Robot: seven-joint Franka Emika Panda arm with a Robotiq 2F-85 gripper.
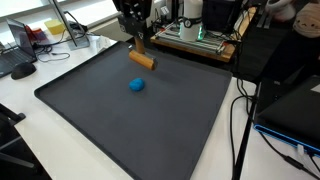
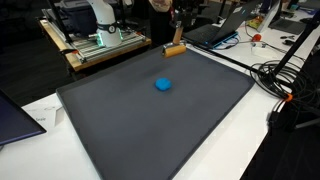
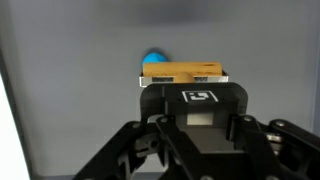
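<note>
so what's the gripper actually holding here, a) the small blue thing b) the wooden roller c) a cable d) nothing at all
b: the gripper is shut on the wooden roller, which shows between its fingers in the wrist view, while the small blue thing lies apart from it on the dark mat.

- A tan wooden roller, oblong and rounded, is sitting clamped in the tool, tilting with one end lower, over the far edge of the dark mat.
- A small, rounded blue ball is lying on the mat near the roller, apart from it, toward the mat's middle.
</note>
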